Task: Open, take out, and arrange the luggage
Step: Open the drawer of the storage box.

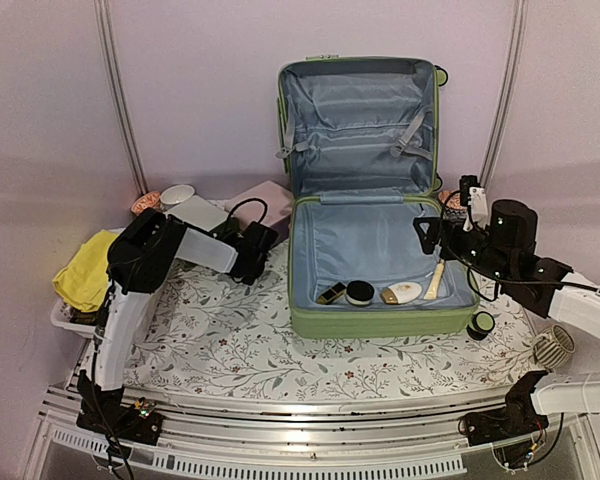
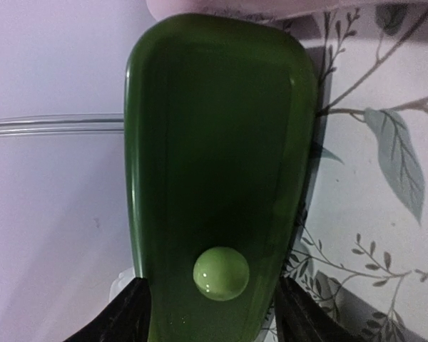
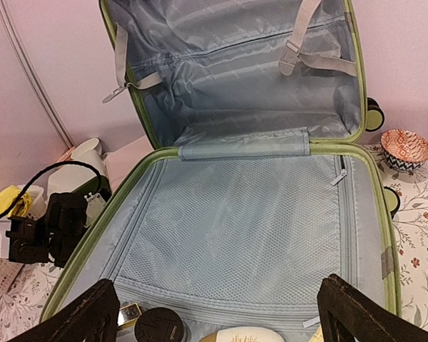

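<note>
The work surface was a table under a white cloth [image 1: 240, 350] printed with leafy sprigs. Plain lilac walls [image 1: 200, 90] closed it in behind. The luggage [image 1: 380, 318] sat right of centre on that cloth, opened out. Its base lay flat and its lid [image 1: 360, 120] stood upright at the back wall, both lined in grey-blue fabric. Along the luggage's near inner wall you had four small items in a row: a gold-and-black tube [image 1: 331, 293], a round black jar [image 1: 359, 292], a white oval piece [image 1: 403, 293] and a pale stick [image 1: 435, 280].

A broad band of cloth showed in front of the luggage. The space left of the luggage was crowded by a white basket [image 1: 65, 318] holding a yellow cloth [image 1: 83, 272], with a white cup [image 1: 177, 194] behind them. Right of the luggage, one of its black-and-green wheels stuck out at the front corner. A patterned bowl [image 3: 405, 146] stood near the hinge corner.

Your left arm rose from its base and folded across toward the luggage. The left gripper [image 1: 257, 258] was low over the cloth, just outside the luggage's left wall. A glossy dark green object [image 2: 221, 164] with a pale green knob lay between its fingers [image 2: 132, 313]. You could not tell whether they pressed it or stood just off it.

Your right arm came in from the right of the luggage. The right gripper [image 3: 217, 288] was above the base's right rim, facing the lid. Its jaws were spread wide with nothing between them.
</note>
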### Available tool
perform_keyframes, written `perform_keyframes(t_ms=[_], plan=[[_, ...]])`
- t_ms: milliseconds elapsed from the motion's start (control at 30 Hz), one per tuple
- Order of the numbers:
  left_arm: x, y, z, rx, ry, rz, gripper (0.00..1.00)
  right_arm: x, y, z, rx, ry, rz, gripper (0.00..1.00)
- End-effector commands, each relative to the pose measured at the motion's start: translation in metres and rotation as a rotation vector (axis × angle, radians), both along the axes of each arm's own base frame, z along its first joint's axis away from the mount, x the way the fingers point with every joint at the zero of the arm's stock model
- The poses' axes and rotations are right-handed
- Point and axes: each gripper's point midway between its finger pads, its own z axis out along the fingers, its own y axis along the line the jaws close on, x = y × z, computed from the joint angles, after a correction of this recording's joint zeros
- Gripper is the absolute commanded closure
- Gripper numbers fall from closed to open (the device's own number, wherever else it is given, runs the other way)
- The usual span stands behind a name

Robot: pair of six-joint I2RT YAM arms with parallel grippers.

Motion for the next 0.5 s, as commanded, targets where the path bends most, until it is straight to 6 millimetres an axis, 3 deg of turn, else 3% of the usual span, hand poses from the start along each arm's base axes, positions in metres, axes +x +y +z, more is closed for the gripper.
perform_keyframes(t_ms=[0, 467], plan=[[0.015, 0.001, -0.005, 0.007, -0.010, -0.003, 0.41, 0.003, 0.004, 0.013, 0.014, -0.018, 0.015, 0.01], [0.026, 0.002, -0.004, 0.039, -0.029, -0.015, 0.69, 0.005, 0.007, 0.014, 0.016, -0.013, 0.023, 0.01]])
